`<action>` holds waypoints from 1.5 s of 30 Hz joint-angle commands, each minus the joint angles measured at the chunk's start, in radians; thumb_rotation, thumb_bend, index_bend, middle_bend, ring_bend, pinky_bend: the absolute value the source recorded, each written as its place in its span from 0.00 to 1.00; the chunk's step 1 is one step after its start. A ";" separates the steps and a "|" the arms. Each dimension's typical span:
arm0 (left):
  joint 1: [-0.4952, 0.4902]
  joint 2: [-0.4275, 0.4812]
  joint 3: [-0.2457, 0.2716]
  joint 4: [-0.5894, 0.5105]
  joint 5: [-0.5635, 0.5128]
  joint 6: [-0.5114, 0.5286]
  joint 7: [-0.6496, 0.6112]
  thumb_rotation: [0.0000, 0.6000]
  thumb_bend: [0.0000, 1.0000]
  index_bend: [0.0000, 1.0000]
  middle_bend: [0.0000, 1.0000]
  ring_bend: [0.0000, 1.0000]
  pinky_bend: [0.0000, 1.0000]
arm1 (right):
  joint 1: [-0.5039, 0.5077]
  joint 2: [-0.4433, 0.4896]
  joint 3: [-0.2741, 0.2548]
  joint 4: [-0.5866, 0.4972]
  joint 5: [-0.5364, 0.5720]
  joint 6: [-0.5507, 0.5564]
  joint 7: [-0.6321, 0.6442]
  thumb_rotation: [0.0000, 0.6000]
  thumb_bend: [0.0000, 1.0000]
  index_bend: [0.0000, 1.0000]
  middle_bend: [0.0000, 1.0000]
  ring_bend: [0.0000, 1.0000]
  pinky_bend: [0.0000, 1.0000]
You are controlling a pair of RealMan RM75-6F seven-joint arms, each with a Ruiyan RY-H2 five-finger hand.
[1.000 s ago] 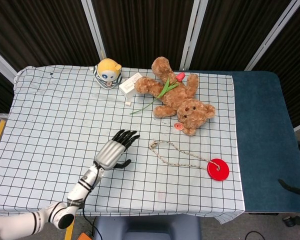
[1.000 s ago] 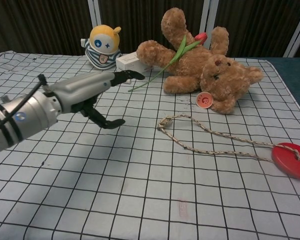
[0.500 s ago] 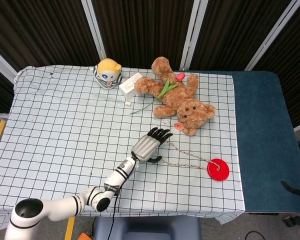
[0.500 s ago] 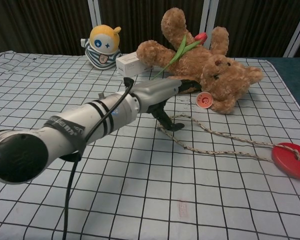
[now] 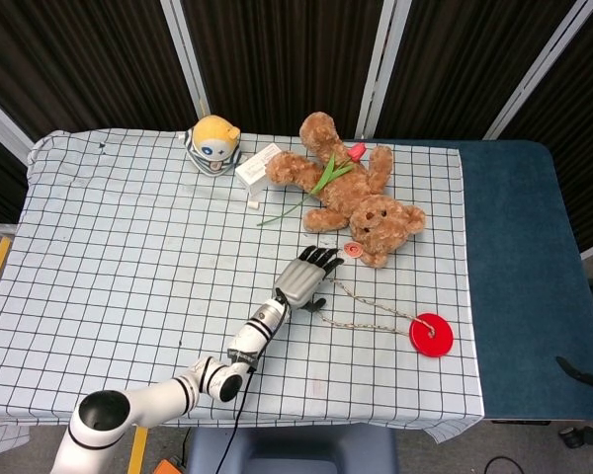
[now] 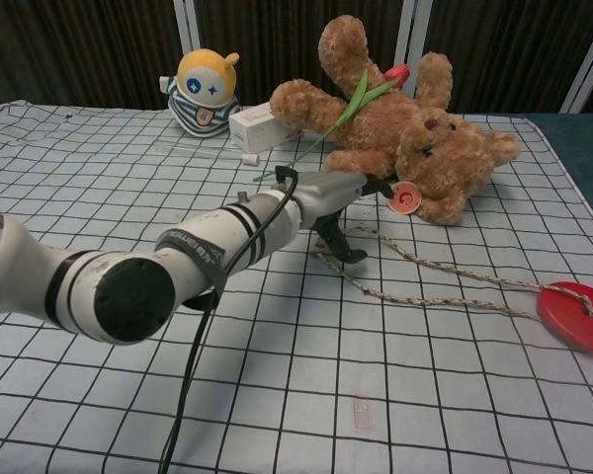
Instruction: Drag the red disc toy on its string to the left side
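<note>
The red disc toy [image 5: 431, 335] [image 6: 576, 316] lies flat on the checked cloth at the right. Its braided string [image 5: 368, 308] [image 6: 425, 265] runs left from the disc and ends in a loop. My left hand [image 5: 306, 277] [image 6: 342, 204] hovers over that looped end with its fingers spread and the thumb pointing down just beside the string. It holds nothing. My right hand just shows at the lower right edge of the head view.
A brown teddy bear [image 5: 350, 188] [image 6: 405, 122] with a tulip lies just beyond my hand. A yellow-headed doll [image 5: 212, 143] [image 6: 204, 91] and a small white box [image 5: 258, 165] [image 6: 255, 125] sit at the back. Dark blue table surface [image 5: 519, 267] borders the cloth on the right.
My left arm has reached to the right across the cloth, from well left of the string to right over its looped end. The disc and string have not moved.
</note>
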 commanded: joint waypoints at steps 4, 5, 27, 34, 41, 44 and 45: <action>-0.006 -0.026 0.023 0.063 -0.012 -0.004 -0.017 1.00 0.36 0.21 0.03 0.00 0.01 | 0.000 -0.003 0.000 0.002 0.004 -0.007 -0.002 1.00 0.03 0.00 0.00 0.00 0.00; -0.005 -0.028 0.025 0.068 -0.012 -0.002 -0.020 1.00 0.36 0.23 0.03 0.00 0.01 | 0.001 -0.004 0.000 0.003 0.004 -0.008 -0.002 1.00 0.03 0.00 0.00 0.00 0.00; 0.081 0.033 0.066 0.012 -0.008 0.135 0.029 1.00 0.68 0.86 0.20 0.01 0.08 | 0.009 -0.008 0.000 -0.008 0.003 -0.024 -0.031 1.00 0.03 0.00 0.00 0.00 0.00; 0.229 0.250 0.119 -0.237 -0.007 0.271 0.156 1.00 0.71 0.87 0.20 0.01 0.08 | 0.022 -0.007 0.001 -0.025 -0.005 -0.032 -0.055 1.00 0.03 0.00 0.00 0.00 0.00; 0.541 0.667 0.293 -0.658 0.070 0.552 0.232 1.00 0.72 0.88 0.21 0.01 0.08 | 0.048 -0.022 -0.003 -0.047 -0.028 -0.047 -0.096 1.00 0.03 0.00 0.00 0.00 0.00; 0.615 0.722 0.321 -0.680 0.096 0.636 0.194 1.00 0.72 0.88 0.22 0.02 0.09 | 0.053 -0.027 -0.006 -0.049 -0.034 -0.051 -0.103 1.00 0.03 0.00 0.00 0.00 0.00; 0.640 0.739 0.329 -0.681 0.105 0.664 0.175 1.00 0.72 0.88 0.22 0.02 0.09 | 0.054 -0.028 -0.008 -0.050 -0.035 -0.053 -0.106 1.00 0.03 0.00 0.00 0.00 0.00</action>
